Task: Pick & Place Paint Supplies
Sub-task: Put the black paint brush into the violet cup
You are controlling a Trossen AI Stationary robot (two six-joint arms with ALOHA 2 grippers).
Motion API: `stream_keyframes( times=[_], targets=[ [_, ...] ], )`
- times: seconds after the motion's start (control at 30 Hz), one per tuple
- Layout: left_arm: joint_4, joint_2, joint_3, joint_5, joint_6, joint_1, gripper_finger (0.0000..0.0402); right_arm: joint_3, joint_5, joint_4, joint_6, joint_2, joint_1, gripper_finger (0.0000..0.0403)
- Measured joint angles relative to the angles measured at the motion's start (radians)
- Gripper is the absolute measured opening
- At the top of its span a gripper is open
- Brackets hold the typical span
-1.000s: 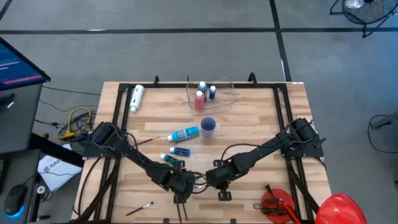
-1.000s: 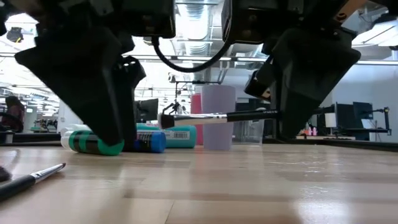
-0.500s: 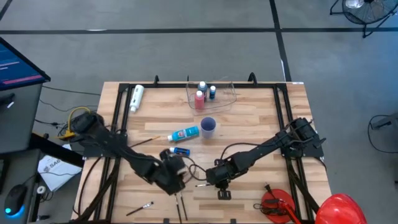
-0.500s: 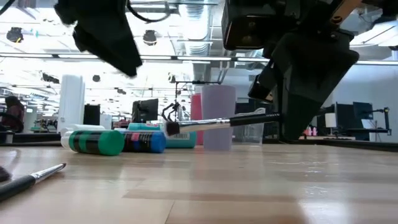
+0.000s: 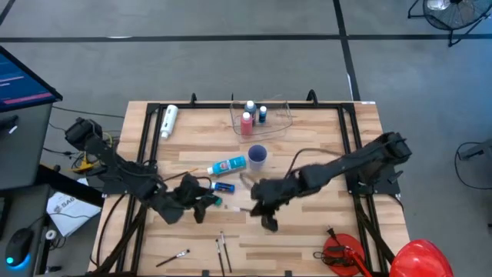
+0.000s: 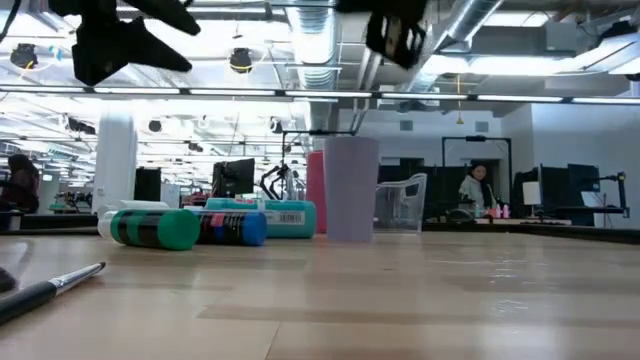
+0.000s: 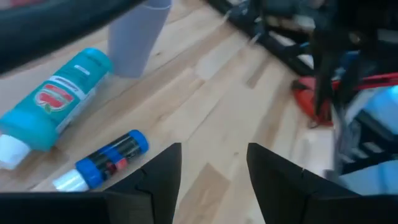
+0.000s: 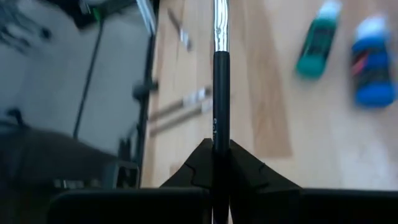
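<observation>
Wooden tabletop (image 5: 323, 142) carries everything, with two arms over its near half. Right fingers (image 8: 214, 163) pinch a brush (image 8: 220, 74) by its dark handle, raised over mid-table; left fingers (image 7: 214, 177) hang spread and empty near the blue bottle (image 7: 102, 160). To do this well, I'd tip the brush upright and lower it gently into a container. At the far edge, the tub (image 5: 269, 121) holds three small bottles; whether the cup (image 5: 257, 156) holds anything is hidden.

Bright overhead ceiling light; soft shadows; motion-blurred wrist views.
</observation>
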Motion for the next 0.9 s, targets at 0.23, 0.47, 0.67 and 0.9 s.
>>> stream_keyframes(
  times=[0.23, 0.47, 0.67, 0.9],
  targets=[
    [0.246, -0.035, -0.037, -0.013, 0.16, 0.034, 0.0175, 0.001, 0.004, 0.04, 0.025, -0.124, -0.085, 0.0011],
    [0.479, -0.034, -0.037, -0.004, 0.358, 0.136, 0.0176, 0.001, 0.001, 0.193, 0.106, -0.179, -0.156, 0.0011],
    [0.523, -0.034, -0.037, 0.143, 0.423, 0.245, 0.0177, 0.001, -0.005, 0.237, 0.166, -0.186, -0.213, 0.0011],
    [0.522, -0.041, -0.037, 0.287, 0.512, 0.296, 0.0177, 0.001, 0.002, 0.324, 0.242, -0.18, -0.259, 0.0011]
  ],
)
